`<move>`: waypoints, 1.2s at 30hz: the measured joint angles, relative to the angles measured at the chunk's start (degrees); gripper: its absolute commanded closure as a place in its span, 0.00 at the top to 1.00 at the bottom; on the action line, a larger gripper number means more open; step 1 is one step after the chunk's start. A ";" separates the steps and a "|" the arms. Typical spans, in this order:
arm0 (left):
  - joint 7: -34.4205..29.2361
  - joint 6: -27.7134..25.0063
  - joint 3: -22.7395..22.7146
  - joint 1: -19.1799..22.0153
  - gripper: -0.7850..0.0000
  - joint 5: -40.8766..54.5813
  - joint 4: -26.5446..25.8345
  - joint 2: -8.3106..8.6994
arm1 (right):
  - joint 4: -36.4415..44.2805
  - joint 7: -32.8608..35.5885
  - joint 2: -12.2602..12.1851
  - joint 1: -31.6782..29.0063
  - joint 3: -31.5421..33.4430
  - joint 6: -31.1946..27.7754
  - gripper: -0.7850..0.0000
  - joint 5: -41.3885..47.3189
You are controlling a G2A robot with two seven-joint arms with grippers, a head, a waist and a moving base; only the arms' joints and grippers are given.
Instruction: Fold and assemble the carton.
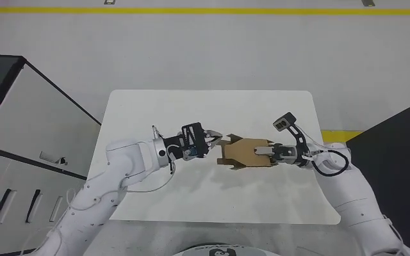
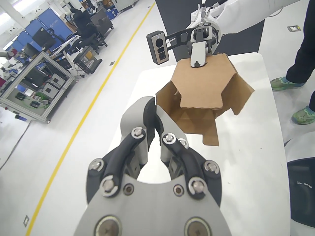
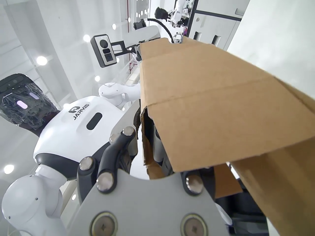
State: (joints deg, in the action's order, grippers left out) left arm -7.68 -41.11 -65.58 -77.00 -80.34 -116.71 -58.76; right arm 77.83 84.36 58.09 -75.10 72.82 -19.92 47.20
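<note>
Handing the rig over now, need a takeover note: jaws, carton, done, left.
Left gripper: jaws shut, empty, at the open end of the carton; contact unclear.
Right gripper: shut on the carton's other end, holding it over the table.
Done: carton opened into a sleeve, one end flap partly folded in.
Left: fold the other flaps, close the end.

Your top view looks down on the table (image 1: 192, 115) from high above the jaws, well back. Each wrist view looks out from close behind its own jaws, past them. All three share the carton (image 1: 246, 152) between the jaws; your left wrist view faces the right jaws across it.
</note>
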 measured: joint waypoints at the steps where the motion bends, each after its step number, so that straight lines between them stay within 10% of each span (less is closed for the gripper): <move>1: 0.10 0.14 -0.33 -0.57 0.00 0.01 -0.30 0.07 | -0.29 -0.16 0.05 -0.02 0.06 -0.16 0.00 0.49; 36: 0.78 -3.47 9.23 2.36 0.00 0.02 0.88 -1.17 | -2.55 -6.65 1.53 0.80 -0.61 0.88 0.00 2.77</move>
State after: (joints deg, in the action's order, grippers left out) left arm -6.90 -44.58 -56.34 -74.65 -80.32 -115.83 -59.93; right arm 75.29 77.71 59.63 -74.31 72.21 -19.03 49.96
